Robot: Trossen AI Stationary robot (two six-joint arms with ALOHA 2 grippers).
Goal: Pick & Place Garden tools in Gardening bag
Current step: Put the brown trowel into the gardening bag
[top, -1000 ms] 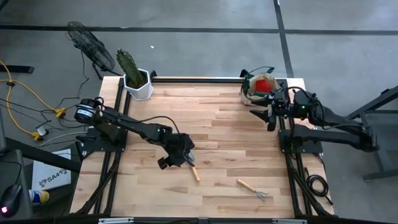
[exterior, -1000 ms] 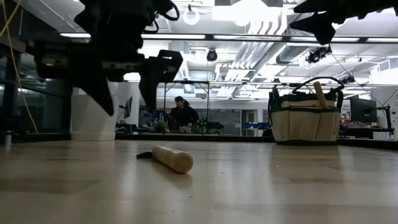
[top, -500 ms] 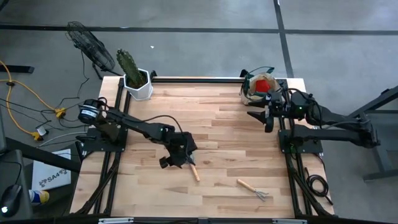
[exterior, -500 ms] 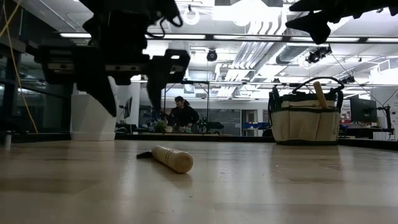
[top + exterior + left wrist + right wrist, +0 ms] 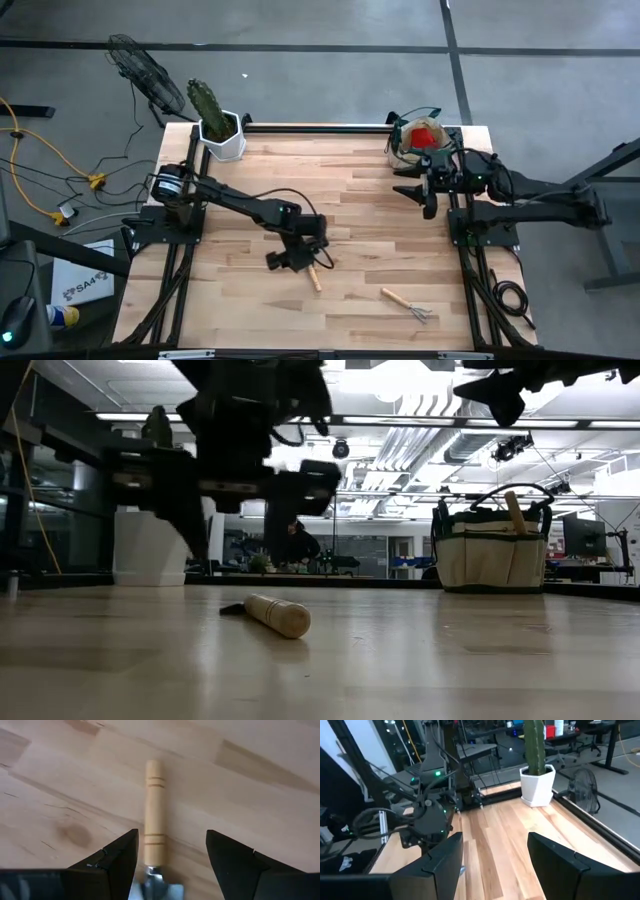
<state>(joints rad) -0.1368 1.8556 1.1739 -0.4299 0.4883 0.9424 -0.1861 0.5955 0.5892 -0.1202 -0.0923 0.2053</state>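
Note:
A trowel with a wooden handle (image 5: 314,277) lies flat on the table, and its metal end is hidden under my left gripper (image 5: 300,257). That gripper hangs open just above it. In the left wrist view the handle (image 5: 154,815) runs between the two fingers without touching them, and in the low view the handle (image 5: 278,615) lies clear below the gripper (image 5: 235,525). A rake (image 5: 408,305) lies near the front right. The gardening bag (image 5: 414,140) stands at the far right with a red piece inside and a wooden handle (image 5: 513,510) sticking up. My right gripper (image 5: 420,190) is open and raised beside the bag.
A potted cactus in a white pot (image 5: 222,135) stands at the table's far left corner. Bare wooden tabletop (image 5: 370,230) stretches between the trowel and the bag. A person sits at a desk in the room behind the table (image 5: 295,545).
My left gripper has moved toward the table's right edge and sunk a little. It has rolled at the wrist and now stands over the trowel's metal end. My right gripper has swung slightly toward the table's middle. Both stay open, and the trowel has not moved.

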